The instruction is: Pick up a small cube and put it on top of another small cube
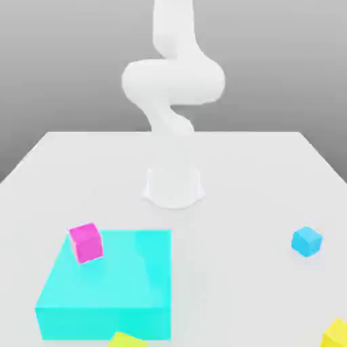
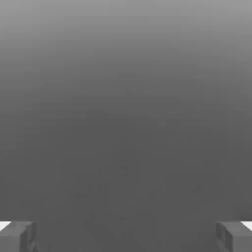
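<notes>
Since the hand (image 2: pixel 126 238) hangs with its two fingers (image 2: pixel 17 237) spread wide and nothing between them, the step in hand looks like the very first one: reaching for the small yellow cube (image 1: pixel 337 333). That cube sits on the white surface (image 1: pixel 237 176) at the exterior view's lower right corner, partly cut off by the frame, well apart from the magenta cube (image 1: pixel 86 242) it should end up on. The magenta cube rests on top of the flat cyan block (image 1: pixel 101 288), near that block's far corner on the exterior view's left. To do the reach well, the hand should probably come down straight over the yellow cube with the fingers lined up to two opposite faces, closing only once the cube is centred between them. The sky-blue cube (image 1: pixel 307 241) stands near the yellow one, so a steep approach seems safer than a low sweep. A lime cube (image 1: pixel 125 339) lies just in front of the cyan block. Open room is generous across the middle of the surface around the arm's base (image 1: pixel 173 186), which gives a clear carrying path if the cube is lifted above the raised block before crossing. How close the yellow cube lies to the surface's edge cannot be told.
</notes>
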Controlling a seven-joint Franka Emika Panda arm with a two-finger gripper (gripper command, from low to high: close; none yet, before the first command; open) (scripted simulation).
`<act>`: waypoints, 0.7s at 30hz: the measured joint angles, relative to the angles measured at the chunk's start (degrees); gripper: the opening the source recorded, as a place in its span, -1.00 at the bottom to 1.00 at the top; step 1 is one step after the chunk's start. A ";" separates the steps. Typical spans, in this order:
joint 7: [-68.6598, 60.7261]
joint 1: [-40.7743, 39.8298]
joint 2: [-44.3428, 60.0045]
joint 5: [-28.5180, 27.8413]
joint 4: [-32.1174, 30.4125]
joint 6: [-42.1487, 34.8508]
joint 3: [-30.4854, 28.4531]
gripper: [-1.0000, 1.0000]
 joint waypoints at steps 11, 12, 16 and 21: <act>-3.28 4.21 23.15 -1.41 3.16 5.18 4.88 0.00; -3.49 4.57 25.22 -1.65 3.45 5.65 5.37 0.00; -4.14 6.06 33.55 -2.90 4.58 7.48 7.29 0.00; -4.60 9.39 44.01 -4.98 6.02 9.73 8.82 0.00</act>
